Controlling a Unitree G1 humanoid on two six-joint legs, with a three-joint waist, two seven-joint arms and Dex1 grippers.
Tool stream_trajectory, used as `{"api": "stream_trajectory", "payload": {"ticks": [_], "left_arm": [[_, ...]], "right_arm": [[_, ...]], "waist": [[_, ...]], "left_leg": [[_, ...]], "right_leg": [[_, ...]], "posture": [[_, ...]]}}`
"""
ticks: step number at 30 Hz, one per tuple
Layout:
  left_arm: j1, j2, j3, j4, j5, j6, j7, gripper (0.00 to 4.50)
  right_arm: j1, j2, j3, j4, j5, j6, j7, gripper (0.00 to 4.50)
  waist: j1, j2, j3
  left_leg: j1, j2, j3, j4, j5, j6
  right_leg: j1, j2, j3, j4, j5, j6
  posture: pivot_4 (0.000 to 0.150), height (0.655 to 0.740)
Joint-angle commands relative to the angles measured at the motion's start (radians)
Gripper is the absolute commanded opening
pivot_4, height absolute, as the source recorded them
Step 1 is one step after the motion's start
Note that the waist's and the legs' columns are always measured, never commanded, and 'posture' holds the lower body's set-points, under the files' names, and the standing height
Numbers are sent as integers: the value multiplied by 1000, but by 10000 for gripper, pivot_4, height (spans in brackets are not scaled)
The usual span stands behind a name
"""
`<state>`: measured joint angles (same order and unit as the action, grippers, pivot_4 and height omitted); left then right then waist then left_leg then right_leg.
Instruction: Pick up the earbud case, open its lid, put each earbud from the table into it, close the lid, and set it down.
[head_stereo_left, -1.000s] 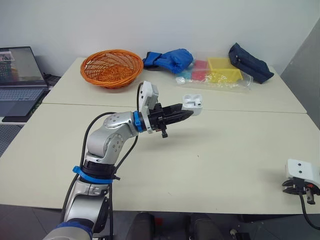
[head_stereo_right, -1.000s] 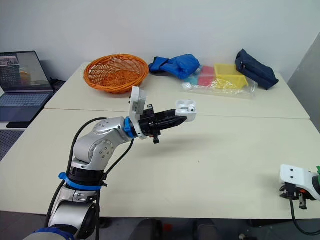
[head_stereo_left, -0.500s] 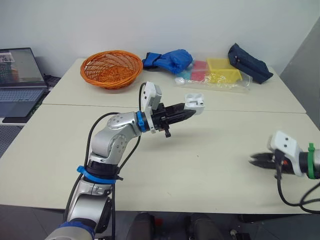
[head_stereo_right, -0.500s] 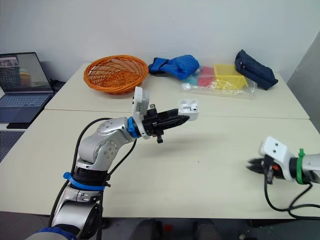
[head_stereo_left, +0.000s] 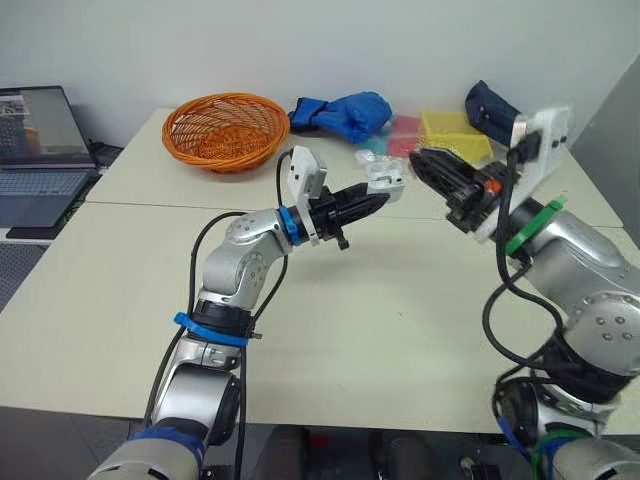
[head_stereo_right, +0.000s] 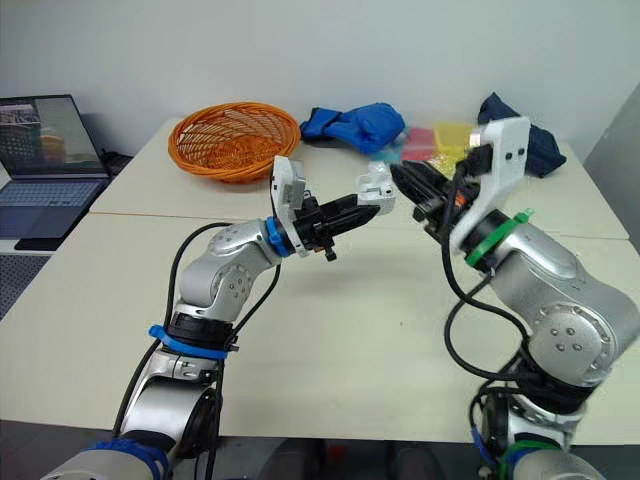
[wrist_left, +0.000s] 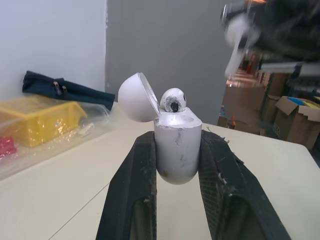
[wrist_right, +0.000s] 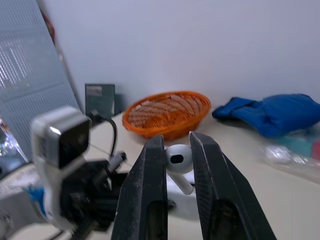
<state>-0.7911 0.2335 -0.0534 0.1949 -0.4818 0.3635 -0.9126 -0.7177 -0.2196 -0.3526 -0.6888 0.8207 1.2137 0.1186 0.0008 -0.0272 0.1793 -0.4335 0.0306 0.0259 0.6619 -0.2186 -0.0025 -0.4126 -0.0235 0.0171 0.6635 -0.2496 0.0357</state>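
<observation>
Left gripper (head_stereo_left: 366, 203), jaws clenched on a small white earbud case (wrist_left: 176, 150), lid open, one earbud (wrist_left: 172, 99) apparently inside, right gripper (head_stereo_left: 420, 160), jaws grasping a second white earbud (wrist_right: 177, 160) close by.

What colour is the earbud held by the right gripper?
White; the earbud shows best in the right wrist view.

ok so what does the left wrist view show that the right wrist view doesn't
Left wrist, not right wrist: a clear view of the earbud case, lid open, first earbud seated; a yellow bin and dark pouch behind. Right wrist, not left wrist: an orange basket, a blue bag. Both: the table and the right gripper pinching the second earbud; the white shape below it in the right wrist view may be the case.
</observation>
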Motion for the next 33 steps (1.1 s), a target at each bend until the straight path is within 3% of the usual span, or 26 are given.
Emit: {"api": "stream_trajectory", "payload": {"ticks": [1, 15, 33], "left_arm": [[-35, 0, 12, -5, 3, -34, -19, 7613], [-49, -7, 12, -22, -7, -21, -27, 7613], [-61, -10, 14, -48, -25, 5, -30, 7613]], "right_arm": [[-22, 0, 13, -26, 9, -31, -57, 3331], [12, 31, 146, 45, -30, -163, -84, 3331], [44, 24, 181, 86, -35, -228, -88, 3331]], "waist": [[0, 0, 0], [-8, 0, 0], [-9, 0, 0]], "left_leg": [[0, 0, 0, 0, 0, 0], [1, 1, 0, 0, 0, 0], [1, 1, 0, -1, 0, 0]], "right_leg": [[0, 0, 0, 0, 0, 0], [0, 2, 0, 0, 0, 0], [0, 2, 0, 0, 0, 0]], "posture": [[1500, 7400], [1500, 7400], [1500, 7400]]}}
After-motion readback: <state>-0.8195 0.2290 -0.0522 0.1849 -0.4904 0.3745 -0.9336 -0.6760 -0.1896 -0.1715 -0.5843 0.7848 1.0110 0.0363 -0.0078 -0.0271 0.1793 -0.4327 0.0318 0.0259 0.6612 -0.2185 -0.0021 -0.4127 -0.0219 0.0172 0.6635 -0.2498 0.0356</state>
